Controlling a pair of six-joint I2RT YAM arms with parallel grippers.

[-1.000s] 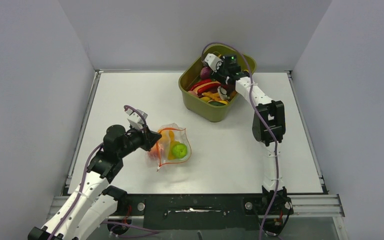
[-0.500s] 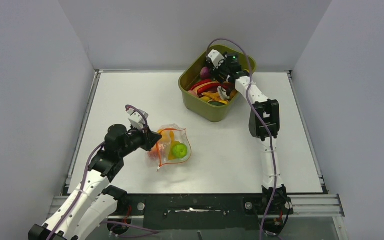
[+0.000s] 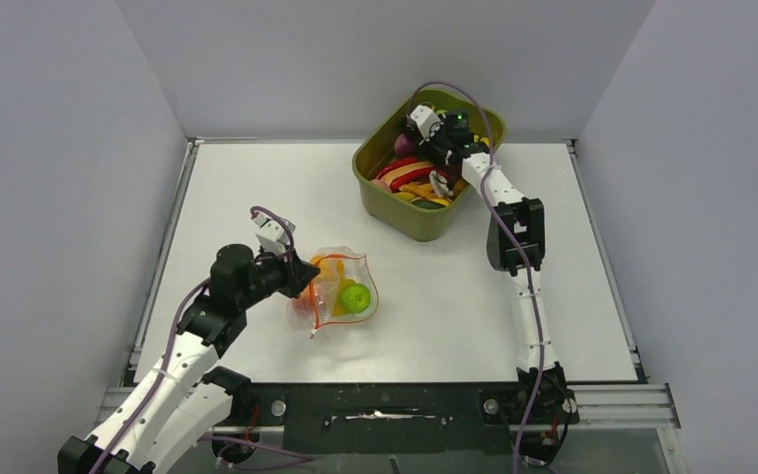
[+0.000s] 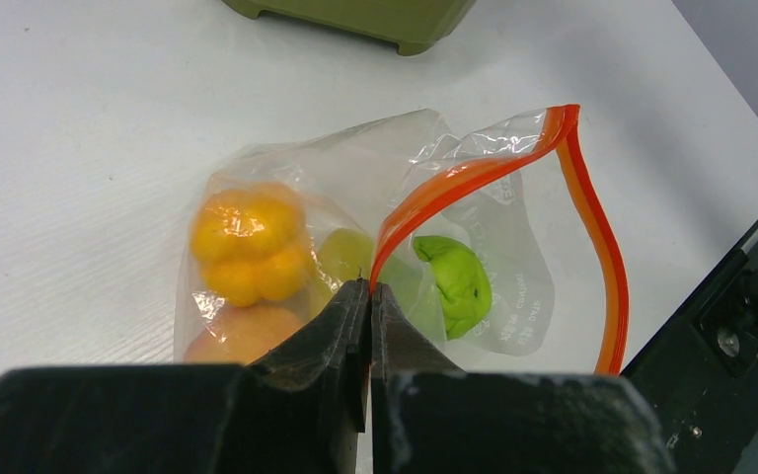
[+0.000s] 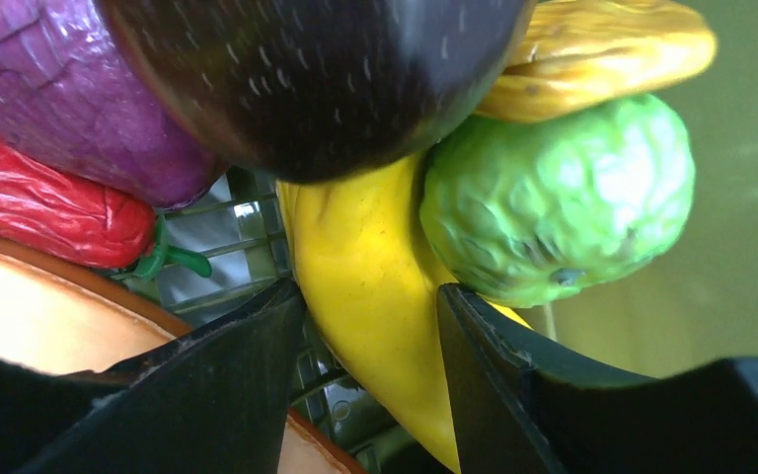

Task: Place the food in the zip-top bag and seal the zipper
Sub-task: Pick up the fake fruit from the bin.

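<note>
The zip-top bag (image 4: 355, 178) lies on the table with its mouth gaping. An orange pepper (image 4: 247, 242), a peach (image 4: 242, 336) and a green lime (image 4: 454, 281) show inside it. My left gripper (image 4: 369, 286) is shut on the orange-red zipper (image 4: 592, 207) at the mouth's near edge. From above, that gripper (image 3: 306, 279) sits just left of the bag (image 3: 345, 286). My right gripper (image 5: 370, 296) is down in the olive tub (image 3: 395, 222), its fingers still part open around a yellow banana (image 5: 375, 267). A bumpy green fruit (image 5: 563, 197) rests against the right finger.
The tub stands at the back of the table and holds more toy food: a purple eggplant (image 5: 79, 109), a red chili (image 5: 49, 207) and a dark rounded piece (image 5: 316, 69). The table's front edge and a black frame (image 4: 740, 316) lie just beyond the bag.
The right arm's elbow has shifted a little left and its wrist has moved slightly deeper into the tub. The left arm and the bag have hardly moved.
</note>
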